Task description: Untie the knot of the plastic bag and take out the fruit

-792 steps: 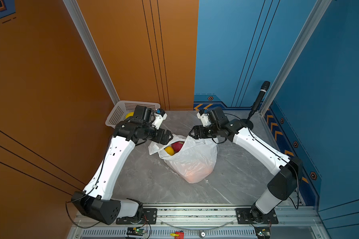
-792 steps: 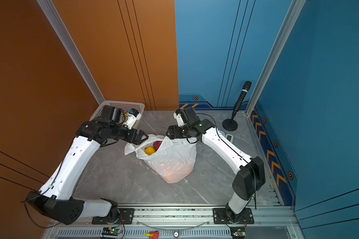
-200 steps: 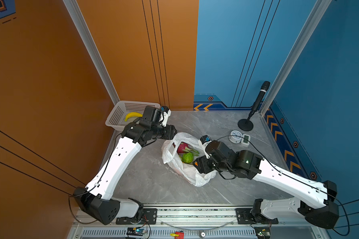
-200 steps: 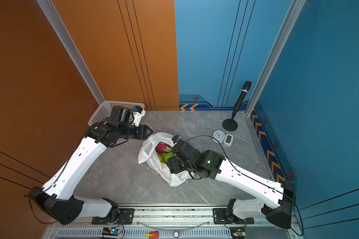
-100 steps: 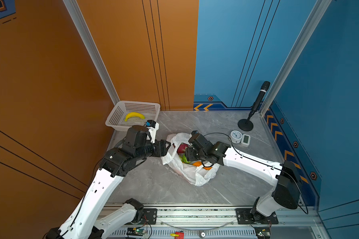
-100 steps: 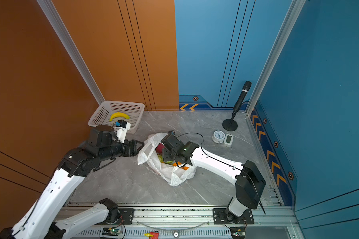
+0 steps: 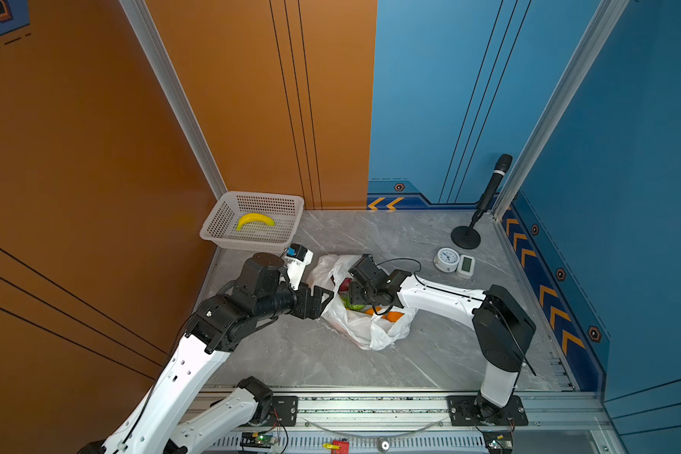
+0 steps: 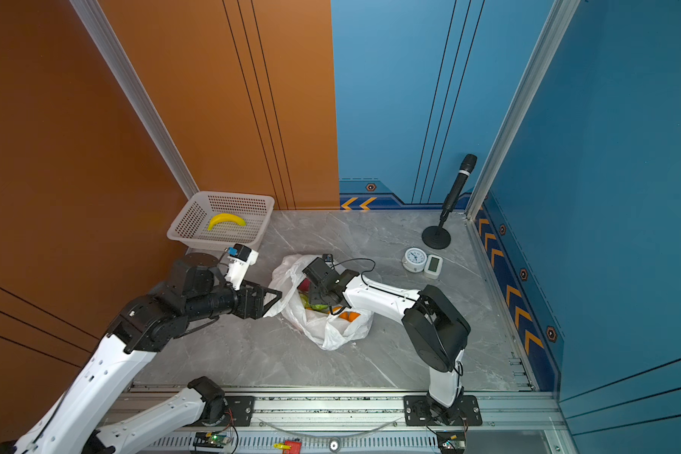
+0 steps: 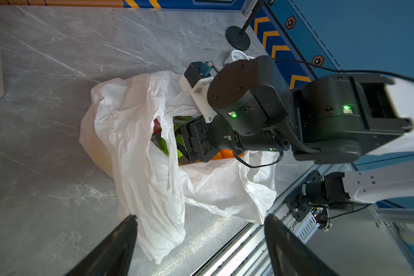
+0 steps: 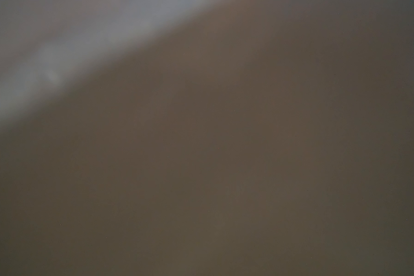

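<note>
**Now the fruit: bag open**

No knot shows; the thin crinkly white plastic bag lies open mid-table, fruit inside. Black left gripper: jaws apart, empty, beside it. Black right gripper reaches into the mouth, fingertips hidden, grip untellable. Next, I judge: pinch one piece, lift clear. Seen: at least two orange round fruits, one pink-red dragon fruit, one yellow banana in one white mesh basket.

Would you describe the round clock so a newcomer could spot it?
Find the black microphone stand in the far right corner. Just in front sit two small white items; the clock is the round one with a dial, not the rectangular display.
</note>
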### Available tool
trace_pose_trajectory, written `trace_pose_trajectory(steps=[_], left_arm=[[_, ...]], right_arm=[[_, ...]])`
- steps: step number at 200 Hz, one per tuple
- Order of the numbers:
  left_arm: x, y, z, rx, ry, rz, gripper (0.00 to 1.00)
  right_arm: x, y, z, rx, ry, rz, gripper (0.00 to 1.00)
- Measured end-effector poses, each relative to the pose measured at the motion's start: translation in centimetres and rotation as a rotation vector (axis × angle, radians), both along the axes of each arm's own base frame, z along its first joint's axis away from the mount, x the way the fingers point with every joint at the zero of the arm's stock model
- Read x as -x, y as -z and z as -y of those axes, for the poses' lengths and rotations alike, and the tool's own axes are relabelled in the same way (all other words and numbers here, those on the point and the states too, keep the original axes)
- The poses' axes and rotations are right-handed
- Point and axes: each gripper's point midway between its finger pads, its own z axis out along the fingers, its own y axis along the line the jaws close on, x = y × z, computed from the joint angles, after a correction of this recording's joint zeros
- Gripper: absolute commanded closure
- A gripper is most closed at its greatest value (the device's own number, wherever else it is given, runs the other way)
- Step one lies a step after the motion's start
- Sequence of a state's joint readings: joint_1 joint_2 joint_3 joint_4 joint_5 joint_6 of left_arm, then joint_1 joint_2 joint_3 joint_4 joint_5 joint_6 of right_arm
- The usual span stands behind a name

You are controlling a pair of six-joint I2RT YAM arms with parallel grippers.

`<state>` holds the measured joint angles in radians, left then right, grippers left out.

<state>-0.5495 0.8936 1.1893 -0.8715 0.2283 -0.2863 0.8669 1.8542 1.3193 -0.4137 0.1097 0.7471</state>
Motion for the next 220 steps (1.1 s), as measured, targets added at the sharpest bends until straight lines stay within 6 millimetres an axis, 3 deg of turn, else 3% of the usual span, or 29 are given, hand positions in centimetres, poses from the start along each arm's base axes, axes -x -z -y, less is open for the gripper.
trace_pose_trajectory(steps=[47,69,95,128,158,188,220], left_arm=[[1.1,0.5,1.4,-0.039,0.121,0.031,0.16],[1.3,0.8,1.9,-0.06,0.166,0.04,0.15],[1.5,1.4,2.4,-0.078,0.207,0.047,0.15],[1.5,1.9,2.5,-0.1,0.228,0.049,0.16],[1.5,2.1,2.7,-0.107,0.246,0.056,0.15],[1.3,1.9,3.0,-0.102,0.26,0.072,0.15],[1.0,1.7,3.4,-0.091,0.268,0.083,0.15]], right_arm=[[-0.9,1.6,-0.8,-0.012,0.014,-0.025,0.24],[-1.0,2.4,-1.2,-0.021,0.01,-0.044,0.25],[-1.1,3.4,-1.7,-0.027,0.008,-0.071,0.35],[-1.3,3.2,-2.0,-0.055,0.013,-0.08,0.53],[-1.2,3.2,-2.1,-0.058,0.011,-0.081,0.56],[-0.9,1.8,-2.0,-0.081,0.005,-0.069,0.57],[-0.4,-2.4,-1.6,-0.15,-0.003,-0.017,0.57]])
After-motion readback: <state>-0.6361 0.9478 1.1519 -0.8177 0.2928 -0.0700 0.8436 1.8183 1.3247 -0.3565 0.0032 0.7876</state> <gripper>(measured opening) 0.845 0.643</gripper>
